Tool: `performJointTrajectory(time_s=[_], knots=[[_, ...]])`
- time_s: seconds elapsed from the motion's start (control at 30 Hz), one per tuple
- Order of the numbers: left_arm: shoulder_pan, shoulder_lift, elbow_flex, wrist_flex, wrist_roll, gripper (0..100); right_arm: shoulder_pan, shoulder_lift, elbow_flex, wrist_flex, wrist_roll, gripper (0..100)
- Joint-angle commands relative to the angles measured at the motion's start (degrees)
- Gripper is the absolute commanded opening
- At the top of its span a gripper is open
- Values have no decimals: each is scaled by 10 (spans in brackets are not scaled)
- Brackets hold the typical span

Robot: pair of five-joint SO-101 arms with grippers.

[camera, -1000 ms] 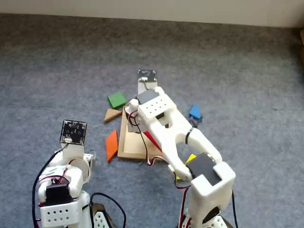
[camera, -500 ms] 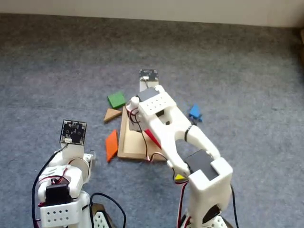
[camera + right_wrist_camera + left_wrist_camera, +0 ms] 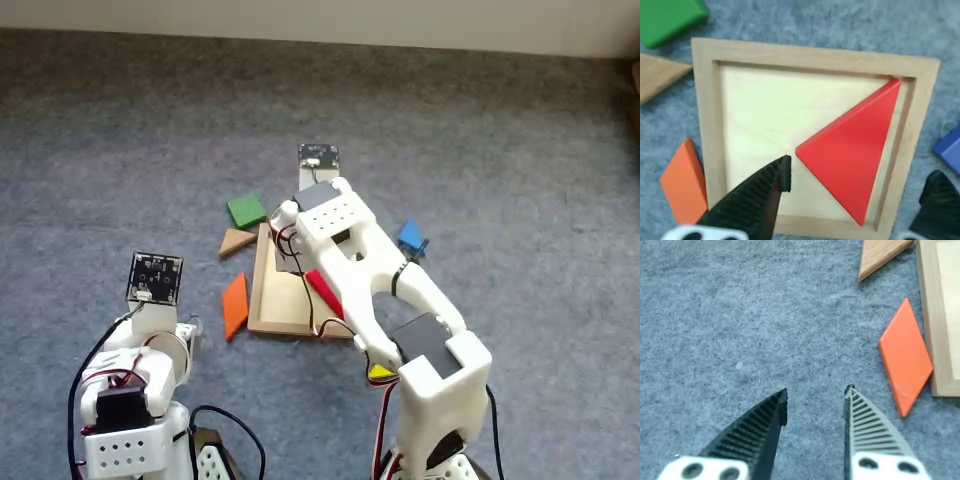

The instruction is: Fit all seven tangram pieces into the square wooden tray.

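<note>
The left end effector (image 3: 815,405) hangs open and empty over the grey tabletop (image 3: 740,315), near the orange parallelogram (image 3: 905,357) lying just beside the square wooden tray (image 3: 705,125). Over the tray the right end effector (image 3: 860,177) gapes wide, holding nothing; the red triangle (image 3: 850,150) lies flat inside against one wall, the green square (image 3: 246,211) beyond.
</note>
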Motion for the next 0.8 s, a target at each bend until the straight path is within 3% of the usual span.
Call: performJointTrajectory(time_s=[0.0, 0.07, 0.23, 0.77], knots=[[6, -30, -2, -11, -5, 193, 7, -14, -35, 20, 47, 374], [6, -30, -2, -11, -5, 193, 3, -13, -55, 24, 75, 304], [6, -30, -2, -11, -5, 193, -10, -12, -73, 25, 142, 10], [6, -30, -2, -11, -5, 193, -36, -7, 1, -73, 148, 5]])
